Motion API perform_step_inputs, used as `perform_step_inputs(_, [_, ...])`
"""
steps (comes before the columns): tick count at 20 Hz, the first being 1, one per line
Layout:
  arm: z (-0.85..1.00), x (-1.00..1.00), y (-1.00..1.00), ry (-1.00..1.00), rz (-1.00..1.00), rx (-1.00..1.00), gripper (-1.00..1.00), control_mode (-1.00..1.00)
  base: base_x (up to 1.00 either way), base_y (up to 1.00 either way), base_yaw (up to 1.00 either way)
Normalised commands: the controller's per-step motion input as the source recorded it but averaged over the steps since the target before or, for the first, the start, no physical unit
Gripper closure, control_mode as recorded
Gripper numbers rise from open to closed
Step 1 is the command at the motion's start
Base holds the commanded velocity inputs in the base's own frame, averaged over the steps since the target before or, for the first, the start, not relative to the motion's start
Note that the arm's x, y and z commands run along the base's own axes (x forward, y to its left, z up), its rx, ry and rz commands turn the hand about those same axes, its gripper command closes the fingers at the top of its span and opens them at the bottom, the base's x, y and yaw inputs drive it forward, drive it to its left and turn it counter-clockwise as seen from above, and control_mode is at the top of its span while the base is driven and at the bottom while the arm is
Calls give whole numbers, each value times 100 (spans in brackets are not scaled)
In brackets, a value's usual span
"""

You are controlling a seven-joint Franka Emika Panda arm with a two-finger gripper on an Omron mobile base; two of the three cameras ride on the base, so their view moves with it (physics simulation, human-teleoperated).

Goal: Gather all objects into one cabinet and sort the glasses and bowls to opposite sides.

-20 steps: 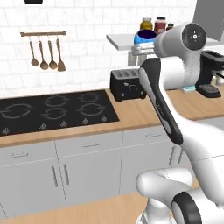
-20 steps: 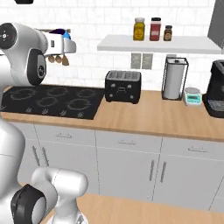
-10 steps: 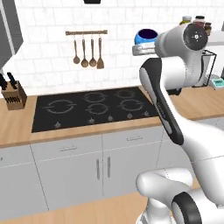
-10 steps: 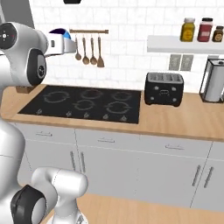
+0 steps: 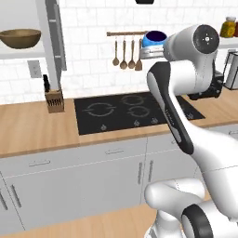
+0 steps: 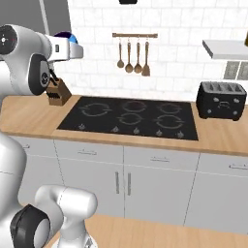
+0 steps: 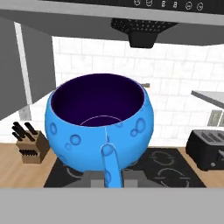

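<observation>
Left base view: mid-carry, by the look of it. Blue vessel [image 5: 155,37] riding high at the end of the arm, up by the hanging wooden spoons [image 5: 127,53] and above the cooktop [image 5: 135,111]. Wooden bowl [image 5: 19,38] already sitting on the white bottom board of the open cabinet [image 5: 28,54] at far left, well apart from the vessel. Knife block [image 5: 54,98] on the counter below it. Likely next step: bring the vessel over to that cabinet and set it down on the opposite side from the bowl, which calls for clearing the dark cabinet side panel on the way in.

Right base view: same blue vessel [image 6: 71,39] peeking out past the white wrist at upper left, above the knife block [image 6: 57,91]. Toaster [image 6: 221,100] off to the right on the counter, not involved.

Hand view: gripper [image 7: 107,174] clenched tight on the vessel [image 7: 99,122], pinching the near-side handle. Handle blue like the outside, neither fingertip hidden inside. Vessel upright, dark-blue inside showing, looks empty. Grip on the handle only, so maybe some risk of tilt when lowered.
</observation>
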Motion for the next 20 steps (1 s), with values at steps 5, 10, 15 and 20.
perform_step_inputs(5, [0, 0, 0, 0, 0, 0, 100, 100, -30, 37, -3])
perform_step_inputs(10, [0, 0, 0, 0, 0, 0, 100, 100, -86, 0, -7])
perform_step_inputs(15, [0, 0, 0, 0, 0, 0, 100, 100, -98, -1, -5])
perform_step_inputs(20, [0, 0, 0, 0, 0, 0, 100, 100, -68, 44, -2])
